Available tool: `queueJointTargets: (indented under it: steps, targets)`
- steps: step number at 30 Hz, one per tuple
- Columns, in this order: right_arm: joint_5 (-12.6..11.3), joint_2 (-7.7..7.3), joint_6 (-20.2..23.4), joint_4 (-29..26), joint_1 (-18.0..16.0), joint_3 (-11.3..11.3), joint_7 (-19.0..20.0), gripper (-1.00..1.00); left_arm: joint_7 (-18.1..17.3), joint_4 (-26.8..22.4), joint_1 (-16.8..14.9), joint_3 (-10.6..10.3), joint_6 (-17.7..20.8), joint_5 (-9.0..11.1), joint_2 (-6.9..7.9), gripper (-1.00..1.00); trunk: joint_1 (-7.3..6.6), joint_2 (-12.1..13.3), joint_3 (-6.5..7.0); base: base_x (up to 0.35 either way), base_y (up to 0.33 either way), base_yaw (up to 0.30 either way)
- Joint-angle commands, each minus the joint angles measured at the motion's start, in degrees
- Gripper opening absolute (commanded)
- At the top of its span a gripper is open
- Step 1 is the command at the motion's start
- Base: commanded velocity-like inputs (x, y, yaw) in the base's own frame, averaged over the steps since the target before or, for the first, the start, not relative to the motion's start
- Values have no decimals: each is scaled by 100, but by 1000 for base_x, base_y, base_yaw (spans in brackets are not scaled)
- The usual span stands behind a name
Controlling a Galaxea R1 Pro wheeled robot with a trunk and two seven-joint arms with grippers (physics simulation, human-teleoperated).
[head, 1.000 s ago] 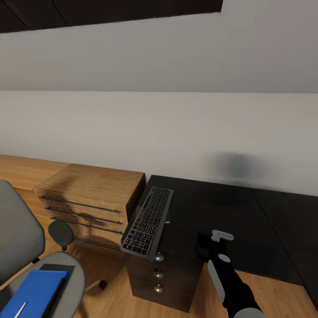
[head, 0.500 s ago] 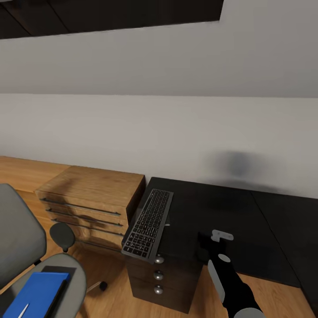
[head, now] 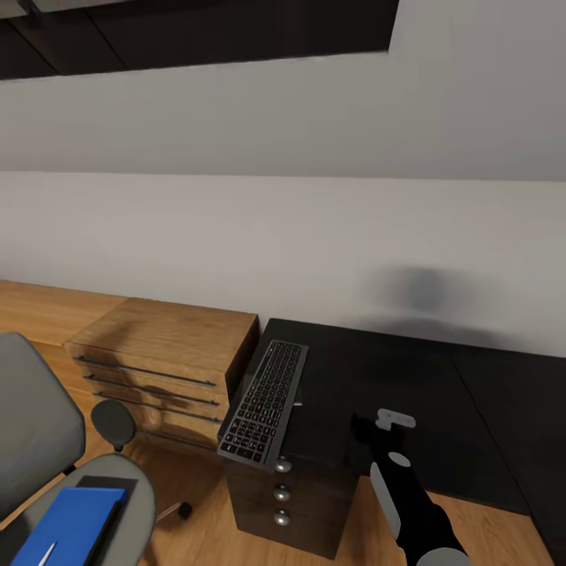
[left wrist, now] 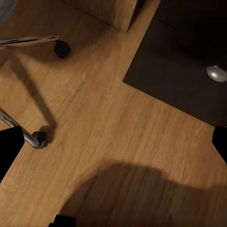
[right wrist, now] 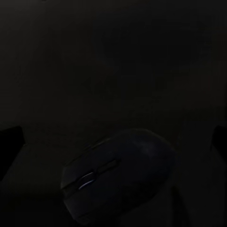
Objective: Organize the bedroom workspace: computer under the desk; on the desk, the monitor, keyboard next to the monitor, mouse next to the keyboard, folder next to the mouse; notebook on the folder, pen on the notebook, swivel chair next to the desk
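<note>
One mouse [right wrist: 116, 177] lies on the black worktop [head: 440, 393] beneath the right tool [head: 368, 437], whose fingers stand apart around it. Right of the keyboard [head: 264, 402], a careless closing could skid it away; that keyboard overhangs the edge.

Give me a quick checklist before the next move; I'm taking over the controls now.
1. Mouse on the desk: ok.
2. Right gripper free: ok, fingers apart, clear of the mouse.
3. Left gripper free: ok, open above the floor.
4. Keyboard fully on the desk: not ok, its near end seems to overhang the edge.
5. Folder on the desk: not ok, it lies on the swivel chair.
6. Monitor on the desk: cannot tell.
</note>
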Motion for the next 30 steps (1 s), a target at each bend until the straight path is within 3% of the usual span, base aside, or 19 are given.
queueJointTargets:
  steps: [1,11,23,30]
  targets:
    - [-18,4,29,-10,-1,-7,-11,100,-44,6,-4,-1,-15,61,0,100,-23,38,12,0,0,0]
    - [-25,7,20,3,0,-3,-9,100,-44,6,-4,-1,-16,61,0,100,-242,439,192,0,0,0]
    - [-59,31,19,-22,0,-19,-22,100,-44,6,-4,0,-8,61,8,100,-242,439,200,0,0,-7]
    - [-62,50,-117,-24,1,-17,-29,100,-44,6,-4,0,-8,62,13,100,-242,439,238,0,0,-136]
